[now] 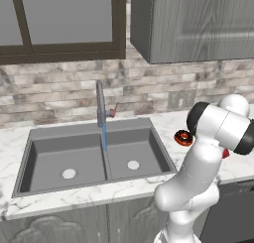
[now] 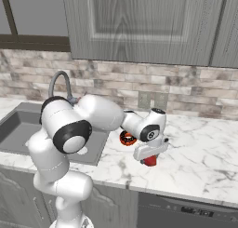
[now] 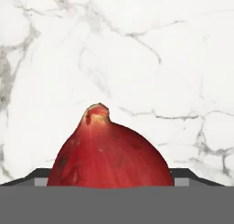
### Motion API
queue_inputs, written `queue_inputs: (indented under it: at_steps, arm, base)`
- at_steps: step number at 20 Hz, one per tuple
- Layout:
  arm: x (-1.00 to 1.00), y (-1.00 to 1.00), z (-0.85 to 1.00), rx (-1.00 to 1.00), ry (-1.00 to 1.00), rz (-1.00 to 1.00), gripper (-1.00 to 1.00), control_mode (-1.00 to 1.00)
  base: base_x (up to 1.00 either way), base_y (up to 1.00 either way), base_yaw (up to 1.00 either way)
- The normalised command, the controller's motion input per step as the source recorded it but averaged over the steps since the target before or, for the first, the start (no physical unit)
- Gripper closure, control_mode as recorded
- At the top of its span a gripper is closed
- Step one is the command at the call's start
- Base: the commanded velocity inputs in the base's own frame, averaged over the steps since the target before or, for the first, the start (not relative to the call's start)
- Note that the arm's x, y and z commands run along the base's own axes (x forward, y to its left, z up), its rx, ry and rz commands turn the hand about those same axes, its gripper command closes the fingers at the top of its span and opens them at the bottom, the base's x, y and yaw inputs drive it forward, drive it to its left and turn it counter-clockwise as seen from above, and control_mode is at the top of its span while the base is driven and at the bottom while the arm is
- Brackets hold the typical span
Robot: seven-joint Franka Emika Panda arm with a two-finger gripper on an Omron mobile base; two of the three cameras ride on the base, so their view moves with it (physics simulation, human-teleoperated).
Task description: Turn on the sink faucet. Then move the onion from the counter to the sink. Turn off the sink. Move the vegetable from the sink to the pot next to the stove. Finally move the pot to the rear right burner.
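The round dark-red onion (image 3: 109, 150) with its pale pointed tip lies on the white grey-veined marble counter (image 3: 137, 45), low in the hand view's centre. The gripper (image 2: 149, 158) surrounds it; whether it already pinches cannot be told. The onion seems firm, light and smooth-skinned, best pinched across its widest middle.

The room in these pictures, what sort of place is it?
Most likely a home kitchen: a grey double-basin sink set in a white marble counter, a brick backsplash, and grey wooden wall cabinets above.

Kitchen: double sink (image 1: 59, 152), marble counter (image 2: 204, 152), grey cabinets (image 2: 139, 27).
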Motion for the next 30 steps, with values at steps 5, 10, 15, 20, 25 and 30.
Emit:
queue_inputs:
  at_steps: [5,10,15,20,25,30]
  arm:
    - [-0.32,0.97,0.14,-0.01,0.00,0.00,1.00,-1.00]
    - [-0.12,1.00,0.16,-0.03,0.00,0.00,1.00,-1.00]
    - [0.00,1.00,0.14,-0.01,0.00,0.00,1.00,-1.00]
    - [0.16,1.00,0.14,0.00,0.03,0.00,1.00,-1.00]
    - [0.38,0.97,0.04,0.00,0.10,0.00,1.00,-1.00]
    - [0.57,0.86,0.00,0.00,0.14,0.00,1.00,-1.00]
  base:
    - [0.00,0.00,0.00]
    - [0.00,0.00,0.00]
    - [0.00,0.00,0.00]
    - [0.00,0.00,0.00]
    - [0.00,0.00,0.00]
    - [0.00,0.00,0.00]
